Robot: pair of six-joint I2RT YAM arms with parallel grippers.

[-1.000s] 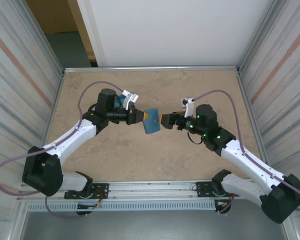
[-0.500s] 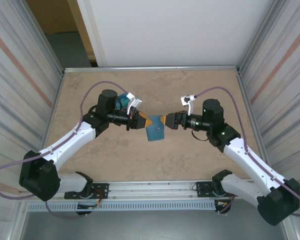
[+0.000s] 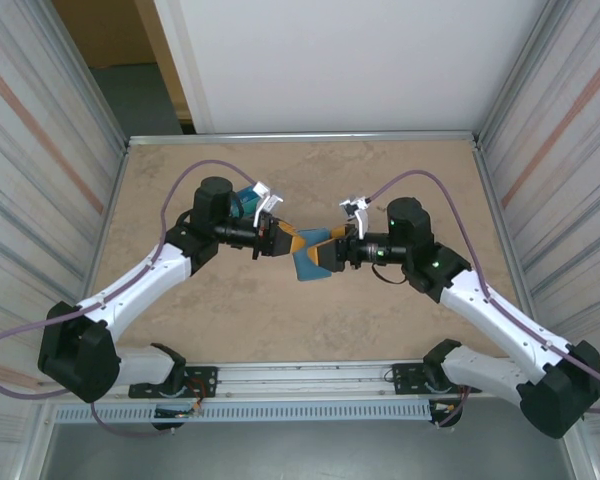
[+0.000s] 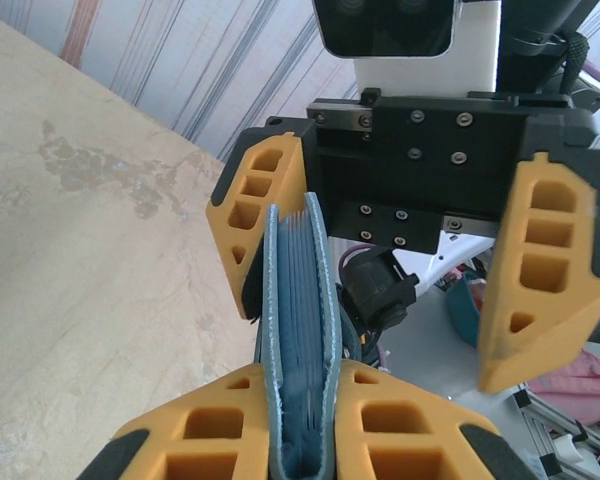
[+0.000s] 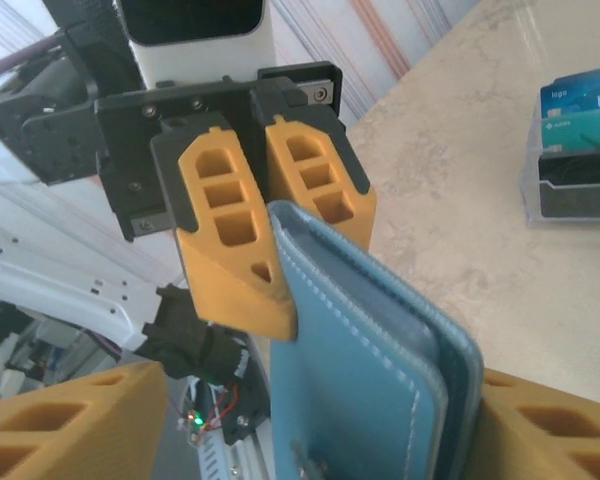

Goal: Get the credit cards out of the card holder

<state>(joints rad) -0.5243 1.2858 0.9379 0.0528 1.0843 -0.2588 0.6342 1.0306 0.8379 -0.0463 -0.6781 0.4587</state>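
Two arms meet nose to nose above the middle of the table [image 3: 280, 335], and the card holder [image 3: 308, 262] hangs in the air between them, clear of the surface. The left gripper [image 3: 286, 241] is clamped on one end of this teal-blue bifold wallet, with a yellow finger pressed flat against each face. The left wrist view shows the wallet edge-on, folded, with its grey-blue pocket layers stacked between stitched outer covers. From that edge I cannot tell whether any card sits in the pockets. The right gripper [image 3: 326, 256] faces it from the other side with its jaws spread and straddling the wallet's free end. One yellow finger lies just beside, perhaps touching, one face, and the other finger stands well apart from the opposite face, so it is not gripping. In the right wrist view the wallet's smooth cover tilts between that gripper's own fingers, nearer one of them. Farther back in that view, a small black card stand [image 5: 575, 195] rests on the table, holding blue and teal credit cards [image 5: 580, 112] upright.
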